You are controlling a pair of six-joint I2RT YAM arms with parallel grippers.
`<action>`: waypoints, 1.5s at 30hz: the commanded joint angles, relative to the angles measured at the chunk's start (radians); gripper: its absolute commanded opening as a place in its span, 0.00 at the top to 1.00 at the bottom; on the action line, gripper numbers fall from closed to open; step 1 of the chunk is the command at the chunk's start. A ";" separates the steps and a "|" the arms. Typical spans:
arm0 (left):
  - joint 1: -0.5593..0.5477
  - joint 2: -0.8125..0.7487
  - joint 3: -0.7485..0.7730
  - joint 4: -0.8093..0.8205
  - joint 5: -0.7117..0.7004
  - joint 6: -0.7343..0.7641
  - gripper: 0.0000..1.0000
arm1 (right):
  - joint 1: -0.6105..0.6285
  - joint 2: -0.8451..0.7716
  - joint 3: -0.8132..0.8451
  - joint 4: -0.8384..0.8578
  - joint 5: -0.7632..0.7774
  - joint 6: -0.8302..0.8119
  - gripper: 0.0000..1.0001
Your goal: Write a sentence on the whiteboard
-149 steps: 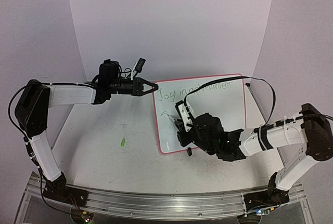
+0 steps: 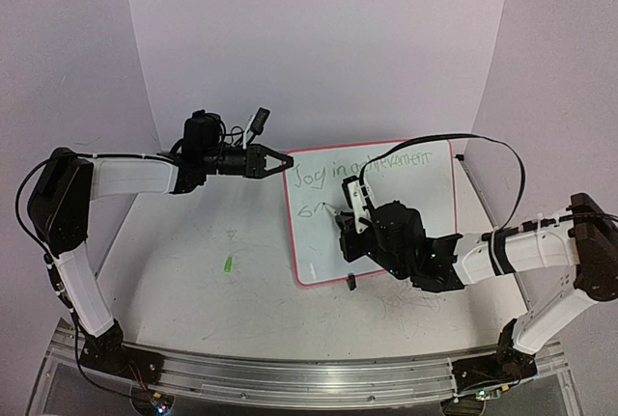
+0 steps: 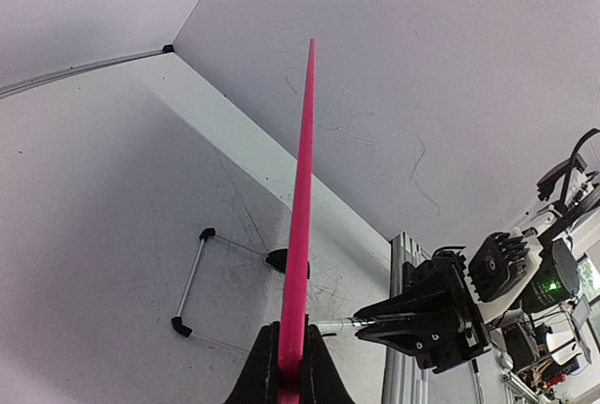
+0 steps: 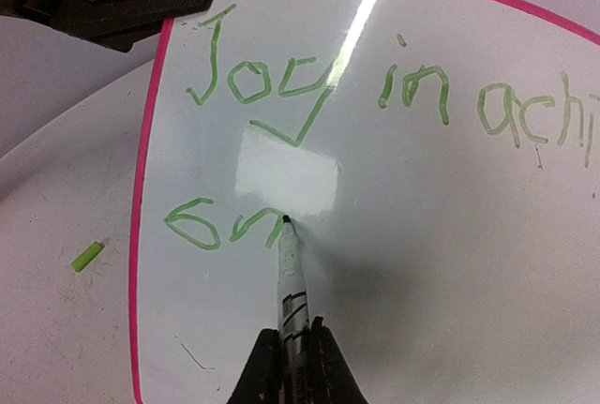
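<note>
Now: whiteboard (image 2: 311, 247) sits on the table (image 2: 193, 271), right of centre. Left gripper (image 2: 286, 162) is clamped on the pink rim at the board's far-left corner. Right gripper (image 4: 292, 357) is closed round a marker (image 4: 291, 273), whose tip touches the board at the end of the second line. The sentence (image 4: 319, 85) reads "Joy in achievement" in green along the top. Below it are two or three looped strokes, possibly "on", too loose to read. A small green bit (image 2: 228, 264) lies on the table left of the board.
</note>
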 commanded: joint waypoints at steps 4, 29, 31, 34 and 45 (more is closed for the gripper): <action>0.000 -0.032 0.002 0.030 0.002 -0.002 1.00 | -0.019 -0.040 -0.016 -0.041 0.047 0.035 1.00; 0.000 -0.027 0.000 0.029 0.002 -0.001 1.00 | -0.012 -0.164 -0.044 -0.015 -0.008 0.029 1.00; 0.000 -0.027 0.001 0.030 0.002 -0.001 1.00 | -0.022 -0.162 -0.052 -0.009 -0.019 0.036 1.00; 0.000 -0.025 0.003 0.030 0.004 -0.002 1.00 | -0.023 -0.139 -0.052 -0.008 -0.017 0.041 1.00; 0.000 -0.029 0.001 0.029 0.003 -0.001 1.00 | -0.027 -0.090 -0.058 0.004 -0.007 0.047 1.00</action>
